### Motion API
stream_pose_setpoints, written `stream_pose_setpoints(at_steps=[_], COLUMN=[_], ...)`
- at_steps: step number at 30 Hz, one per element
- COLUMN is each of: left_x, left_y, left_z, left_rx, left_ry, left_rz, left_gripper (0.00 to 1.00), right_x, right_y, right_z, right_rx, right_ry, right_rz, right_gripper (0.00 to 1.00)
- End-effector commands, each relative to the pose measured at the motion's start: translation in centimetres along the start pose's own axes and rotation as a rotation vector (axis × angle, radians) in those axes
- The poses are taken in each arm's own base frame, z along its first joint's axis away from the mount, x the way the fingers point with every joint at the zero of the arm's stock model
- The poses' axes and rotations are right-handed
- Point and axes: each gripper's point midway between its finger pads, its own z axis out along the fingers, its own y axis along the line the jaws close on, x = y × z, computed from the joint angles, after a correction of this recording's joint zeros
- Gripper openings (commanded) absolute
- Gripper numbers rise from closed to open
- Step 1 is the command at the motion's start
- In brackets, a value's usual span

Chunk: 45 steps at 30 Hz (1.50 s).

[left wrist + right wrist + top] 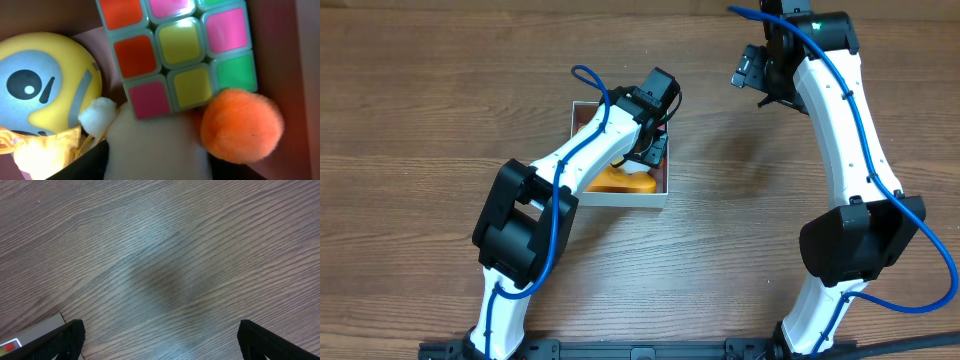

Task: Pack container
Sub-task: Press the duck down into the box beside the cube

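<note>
The container (pixel 620 198) is a shallow white-walled box at the table's middle left, with my left gripper (pixel 655 148) reaching down into its right side. In the left wrist view its pinkish-brown floor (pixel 282 60) holds a colour cube (pixel 180 50), a yellow face ball (pixel 45 85) and an orange pom-pom (pixel 242 125). A soft white toy (pixel 157 150) lies between my left gripper's (pixel 157 162) dark fingers, which stand apart. My right gripper (pixel 752 70) hangs wide open over bare wood at the back right, and nothing is between its fingers (pixel 65 340).
An orange toy (pixel 620 180) shows in the container's near part, under the left arm. A corner of the container shows at the lower left of the right wrist view. Wood-grain table surrounds the box.
</note>
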Motion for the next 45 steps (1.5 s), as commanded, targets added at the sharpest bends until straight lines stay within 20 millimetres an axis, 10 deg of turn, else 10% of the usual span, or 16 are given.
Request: stream_pose_setpoints(at_steps=[1,33,45], left_x=[2.0,-2.4,-5.6], left_y=[0.5,-0.4,-0.1], left_z=[1.6,-2.6,-8.0], left_rx=[-0.016,0.014,-0.012], left_ry=[0.070,-0.033,-0.123], left_rz=[-0.006,-0.009,-0.014], left_gripper=[0.68,0.65,0.65], right_x=[-0.7,-0.7,-0.7], right_y=[0.3,0.3,0.3], right_z=[-0.8,-0.8,-0.8], right_rx=[-0.017,-0.017,-0.017], right_ry=[-0.030,-0.030,-0.030], right_rz=[0.015,0.015,0.015], right_gripper=[1.00,1.00,1.00])
